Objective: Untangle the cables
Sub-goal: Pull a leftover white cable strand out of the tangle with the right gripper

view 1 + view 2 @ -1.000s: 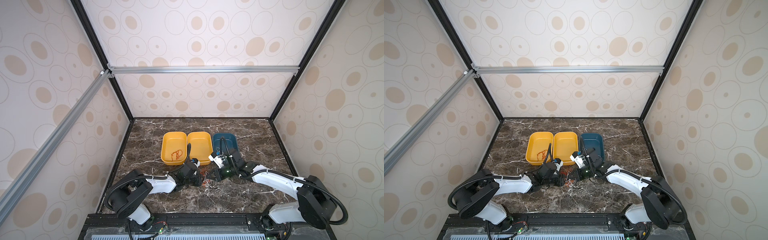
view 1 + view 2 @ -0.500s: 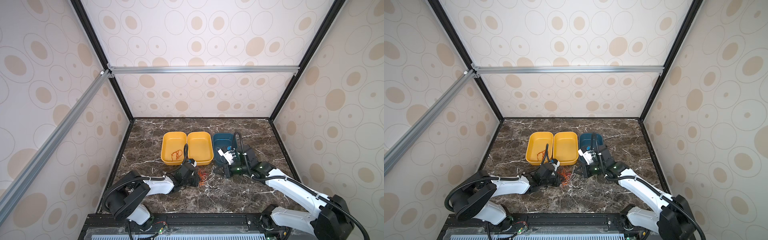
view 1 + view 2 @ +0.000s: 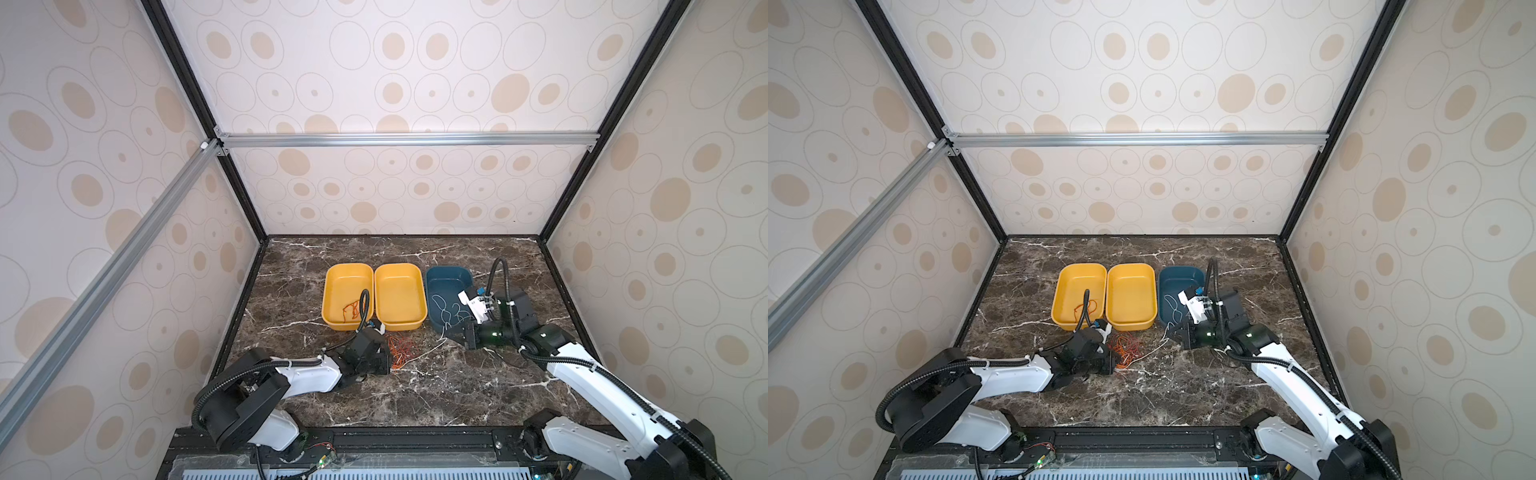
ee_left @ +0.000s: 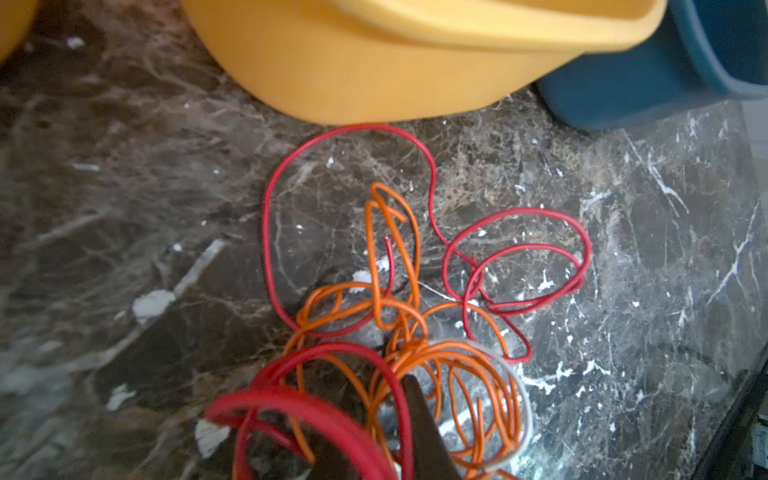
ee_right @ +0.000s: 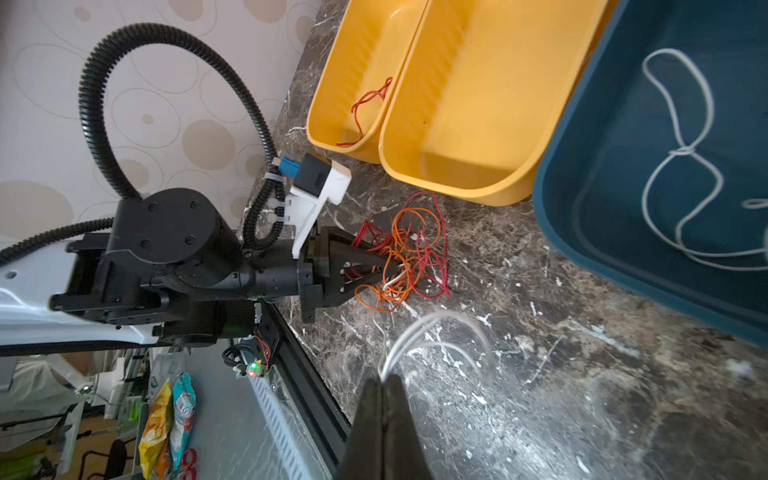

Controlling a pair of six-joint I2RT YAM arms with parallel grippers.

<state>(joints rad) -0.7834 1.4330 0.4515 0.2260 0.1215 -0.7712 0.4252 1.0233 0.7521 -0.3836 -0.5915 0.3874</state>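
Top views: right end effector (image 3: 452, 332) has drawn white cable (image 3: 428, 349) rightward.

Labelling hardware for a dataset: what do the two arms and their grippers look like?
The left arm and right arm have white shells, black joints and a looping black corrugated hose. The left gripper and right gripper are black and wedge-shaped; a white bracket with a blue connector tops each wrist.

- Both top views look down from high at the front over the whole desk (image 3: 436, 395), overlapping almost fully.
- Left wrist view hangs seemingly very close over the cables (image 4: 395, 316), near strands blurred.
- Right wrist view looks low across the desk at the left end effector (image 5: 384, 266), sharing those cables.
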